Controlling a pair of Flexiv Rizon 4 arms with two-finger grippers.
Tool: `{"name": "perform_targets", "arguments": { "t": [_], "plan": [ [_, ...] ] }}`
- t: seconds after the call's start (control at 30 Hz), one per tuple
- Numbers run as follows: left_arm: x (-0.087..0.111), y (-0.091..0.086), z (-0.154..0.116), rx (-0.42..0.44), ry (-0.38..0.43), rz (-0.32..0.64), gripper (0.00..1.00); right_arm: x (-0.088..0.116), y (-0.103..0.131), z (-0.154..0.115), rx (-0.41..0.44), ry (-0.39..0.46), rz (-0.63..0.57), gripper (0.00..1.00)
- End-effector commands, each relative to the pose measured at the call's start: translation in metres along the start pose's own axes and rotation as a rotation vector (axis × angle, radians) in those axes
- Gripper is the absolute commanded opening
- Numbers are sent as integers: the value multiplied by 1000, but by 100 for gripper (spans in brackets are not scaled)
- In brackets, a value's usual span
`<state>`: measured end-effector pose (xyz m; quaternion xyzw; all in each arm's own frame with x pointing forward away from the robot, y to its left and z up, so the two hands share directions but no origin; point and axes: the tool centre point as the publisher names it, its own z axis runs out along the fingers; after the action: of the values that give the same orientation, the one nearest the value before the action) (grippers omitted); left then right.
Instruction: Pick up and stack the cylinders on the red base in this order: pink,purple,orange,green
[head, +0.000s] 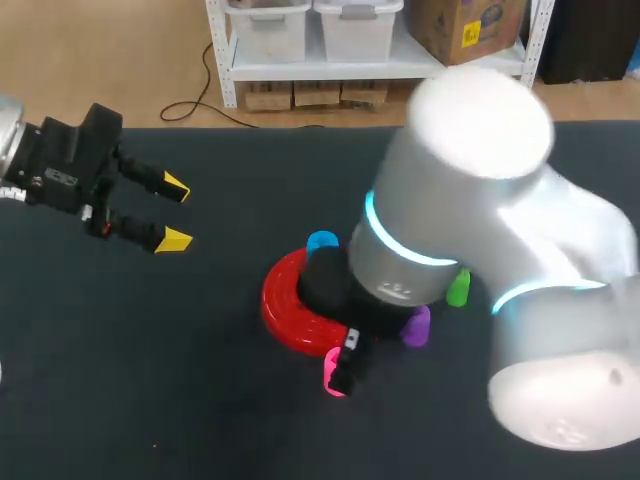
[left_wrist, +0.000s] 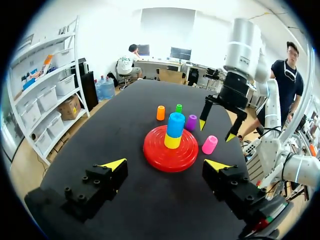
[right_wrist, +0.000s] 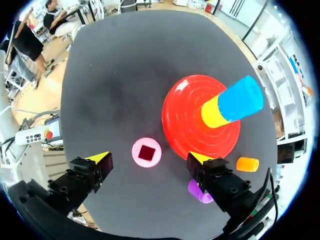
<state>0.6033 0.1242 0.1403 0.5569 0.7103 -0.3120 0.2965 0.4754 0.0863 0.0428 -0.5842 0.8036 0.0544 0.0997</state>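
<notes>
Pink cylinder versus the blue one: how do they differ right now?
The pink cylinder stands on the table beside the red base. The blue cylinder is on the base, stacked on a yellow cylinder. The pink one lies under the open right gripper, untouched, while the blue one has no gripper over it. Both stand upright and neither is gripped.
</notes>
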Motion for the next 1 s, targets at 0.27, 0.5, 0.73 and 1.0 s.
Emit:
{"name": "perform_targets", "arguments": {
  "t": [0.27,0.5,0.73,1.0],
  "plan": [
    [1,0,0,-1,-4,2,100,-12,6,15,20,119,3,100],
    [1,0,0,-1,-4,2,100,-4,0,16,4,141,17,100],
    [1,0,0,-1,-4,2,100,-2,-2,13,-9,134,31,100],
    [1,0,0,-1,-4,2,100,-1,2,15,-35,138,31,72]
  ]
}}
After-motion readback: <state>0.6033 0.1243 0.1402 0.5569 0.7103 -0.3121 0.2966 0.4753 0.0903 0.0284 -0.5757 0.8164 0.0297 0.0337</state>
